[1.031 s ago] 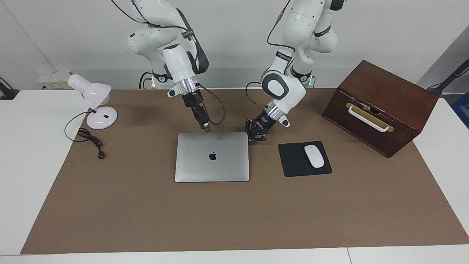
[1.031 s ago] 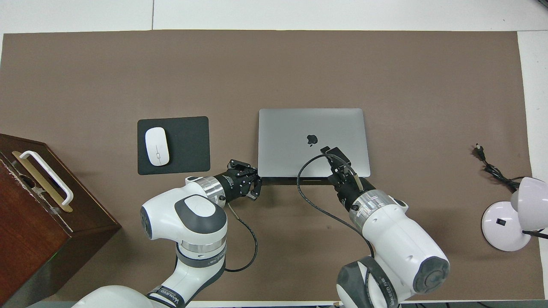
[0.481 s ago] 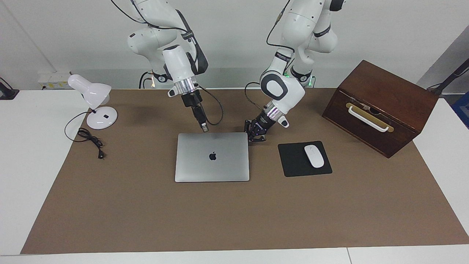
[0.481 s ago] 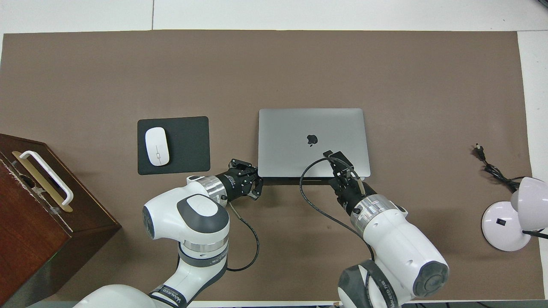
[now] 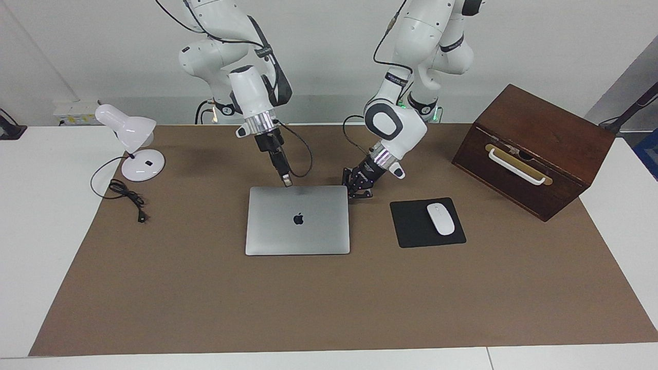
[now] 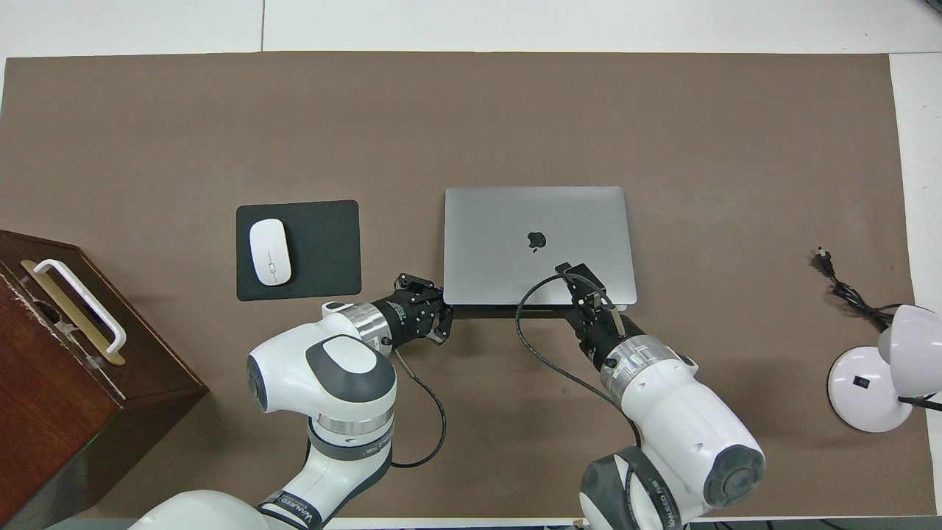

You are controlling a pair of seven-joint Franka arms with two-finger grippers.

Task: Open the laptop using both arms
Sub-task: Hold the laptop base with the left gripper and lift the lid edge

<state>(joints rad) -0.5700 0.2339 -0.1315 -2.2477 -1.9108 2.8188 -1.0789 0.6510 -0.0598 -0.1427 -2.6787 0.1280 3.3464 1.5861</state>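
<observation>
Looking at the bench (image 5: 77,246) from the facing view, you find the laptop (image 5: 297,220) lying partly open on the brown mat (image 5: 329,298), lid up with its dark logo showing, roughly midway between the two arms' ends. You see the left gripper (image 5: 358,191) low at the laptop's corner nearest the robots on the left arm's end, its jaws spread apart and set against that corner; whether they touch the casing cannot be told. In the overhead view you find the same left gripper (image 6: 434,309) just beside the laptop (image 6: 515,221) at the edge nearest the robots. You see the right gripper (image 5: 287,180) pointing steeply down, its tip over the laptop's edge nearest the robots; contact cannot be confirmed, and you cannot tell how far its jaws are open. From overhead the right gripper (image 6: 578,276) overlaps the lid near that same edge. You find a black mouse pad (image 5: 411,226) beside the laptop toward the left arm's end, carrying a white mouse (image 5: 440,219). You see a dark wooden box (image 5: 534,149) with a white handle farther toward that end. You find a white desk lamp (image 5: 131,144) with its loose cord (image 5: 126,198) toward the right arm's end.
</observation>
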